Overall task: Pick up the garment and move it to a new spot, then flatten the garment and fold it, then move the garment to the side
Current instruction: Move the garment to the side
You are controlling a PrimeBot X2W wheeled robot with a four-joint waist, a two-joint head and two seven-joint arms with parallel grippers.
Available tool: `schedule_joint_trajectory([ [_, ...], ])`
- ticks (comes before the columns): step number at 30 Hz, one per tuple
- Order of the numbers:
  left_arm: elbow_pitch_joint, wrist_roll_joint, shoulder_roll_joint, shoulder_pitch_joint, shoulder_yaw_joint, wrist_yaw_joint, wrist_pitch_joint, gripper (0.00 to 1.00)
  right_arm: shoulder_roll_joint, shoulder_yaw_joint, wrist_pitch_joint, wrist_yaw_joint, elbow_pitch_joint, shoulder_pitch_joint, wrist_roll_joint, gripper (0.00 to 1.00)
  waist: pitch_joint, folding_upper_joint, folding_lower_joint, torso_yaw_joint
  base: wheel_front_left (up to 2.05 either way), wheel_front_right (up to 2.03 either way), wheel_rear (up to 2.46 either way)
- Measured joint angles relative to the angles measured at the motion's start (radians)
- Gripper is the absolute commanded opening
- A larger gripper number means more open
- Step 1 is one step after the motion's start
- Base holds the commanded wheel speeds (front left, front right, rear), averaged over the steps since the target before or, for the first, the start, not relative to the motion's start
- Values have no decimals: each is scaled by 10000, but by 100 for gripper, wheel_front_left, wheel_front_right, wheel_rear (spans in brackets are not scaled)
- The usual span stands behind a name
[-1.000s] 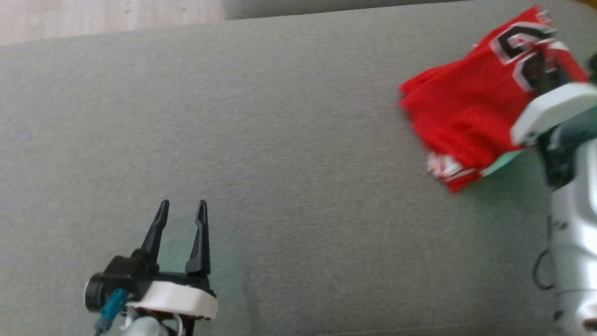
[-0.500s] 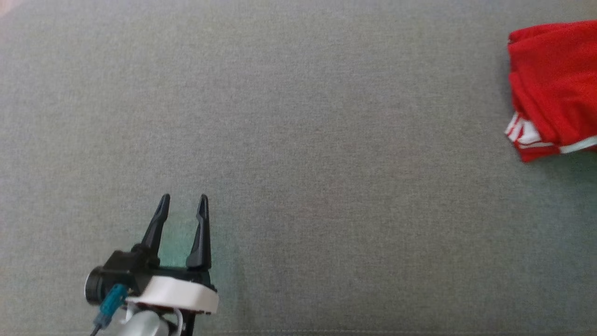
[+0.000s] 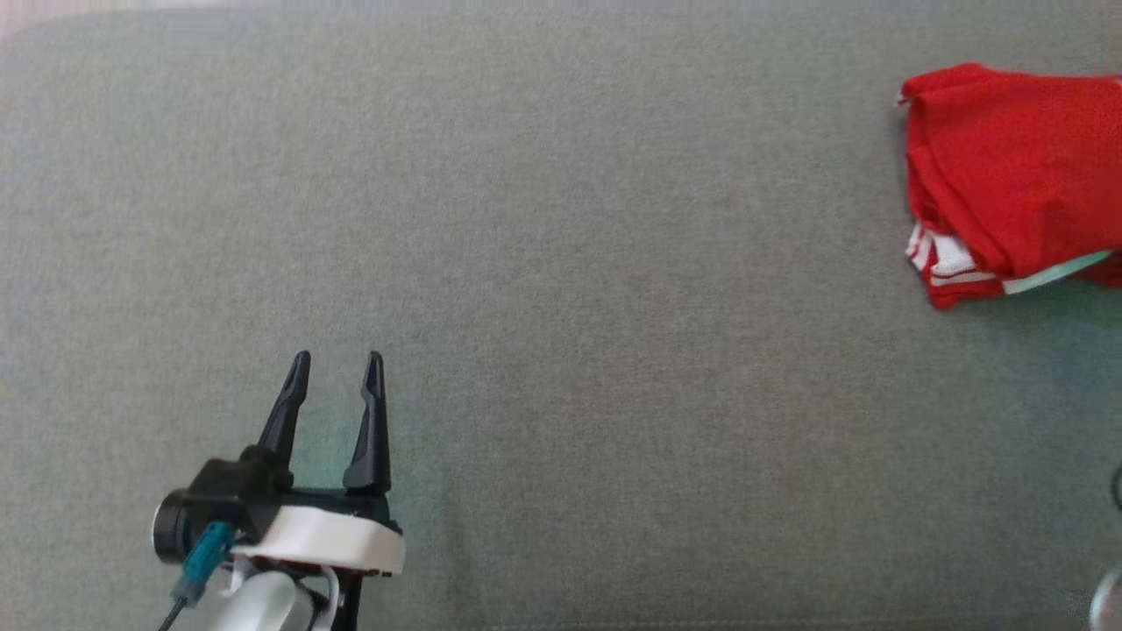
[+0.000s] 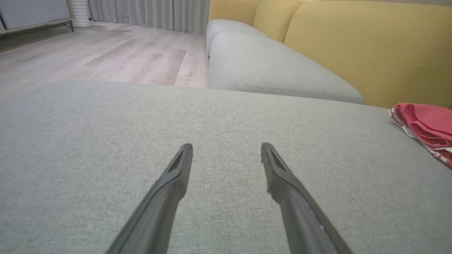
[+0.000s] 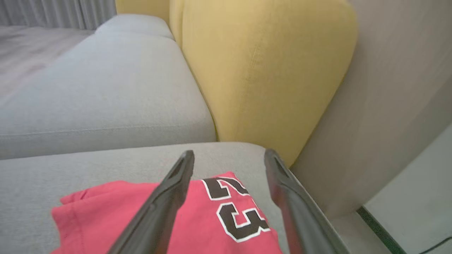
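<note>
The garment (image 3: 1008, 175) is a red jersey with white trim, lying folded at the right end of the grey seat cushion (image 3: 561, 219). In the right wrist view its black number 23 faces up on the garment (image 5: 226, 225). My right gripper (image 5: 229, 152) hangs open above it, nothing between its fingers. My left gripper (image 3: 337, 359) is open and empty at the lower left, far from the jersey. In the left wrist view that gripper (image 4: 227, 146) hovers low over bare cushion, with the garment (image 4: 427, 123) at the right edge.
Yellow backrest cushions (image 5: 261, 70) rise behind the seat, and a second grey seat (image 4: 268, 67) continues beyond it. A pale wall panel (image 5: 388, 88) stands right of the jersey. Wooden floor (image 4: 106, 53) lies past the cushion's far edge.
The head camera has shifted, so the jersey now sits at the right edge. The right arm that was over the jersey a second ago has left the head view. The left gripper stays open.
</note>
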Motion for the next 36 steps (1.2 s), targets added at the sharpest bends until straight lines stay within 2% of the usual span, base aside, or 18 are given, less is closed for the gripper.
schedule_joint_trajectory([
  [6,86,-244,-13,41,203,-8,-35,100,888,1051,-619,0,-531,489,221,100,-715,0,-1,-186,0,0,0],
  [14,397,-585,-86,918,416,17,-61,100,1856,2805,-1089,0,-1894,2947,1160,100,-1932,0,-3,-265,0,0,0],
  [26,589,-717,-123,2065,667,186,-134,100,2117,4479,-1177,0,-4861,6968,3499,100,-2950,1,-3,152,0,0,0],
  [36,560,-640,-263,2275,639,180,-136,100,2121,4878,-1476,0,-5448,8451,4065,100,-3247,1,-2,224,0,0,0],
])
